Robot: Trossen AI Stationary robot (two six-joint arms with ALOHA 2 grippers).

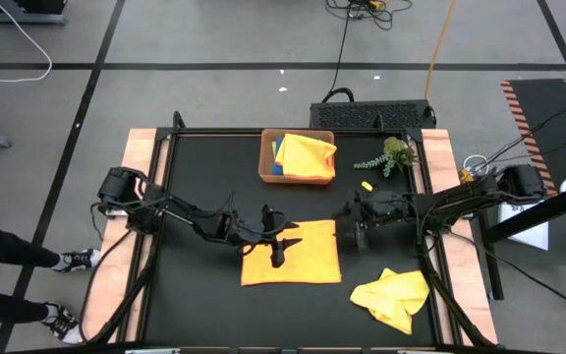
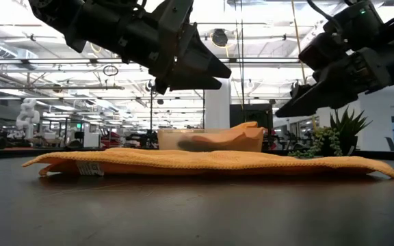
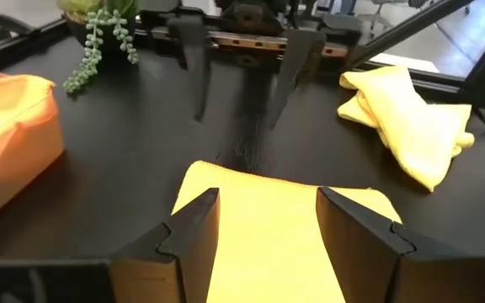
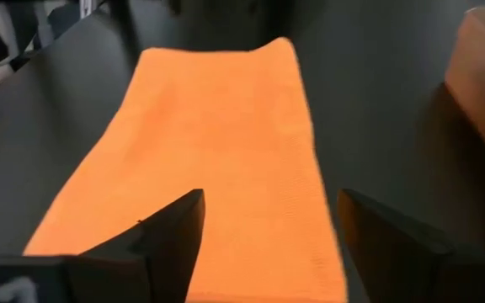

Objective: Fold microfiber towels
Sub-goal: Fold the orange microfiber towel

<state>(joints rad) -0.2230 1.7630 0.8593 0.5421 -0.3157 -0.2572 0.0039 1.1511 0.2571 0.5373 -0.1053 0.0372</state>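
An orange microfiber towel (image 1: 308, 258) lies flat on the black table, and also shows in the low view (image 2: 211, 162). My left gripper (image 1: 281, 243) is open and hangs above the towel's left half, clear of it in the low view (image 2: 207, 74). My right gripper (image 1: 354, 232) is open at the towel's right edge, also above it (image 2: 286, 109). Both wrist views look down on the towel between open fingers (image 3: 268, 244) (image 4: 226, 168). A crumpled yellow towel (image 1: 393, 295) lies at the near right. Another yellow towel (image 1: 306, 152) lies in the tray over a blue one.
The shallow brown tray (image 1: 266, 157) stands at the far middle of the table. A small green plant sprig (image 1: 391, 155) lies to its right. A black frame borders the table. A person's feet (image 1: 67, 261) show at the left, off the table.
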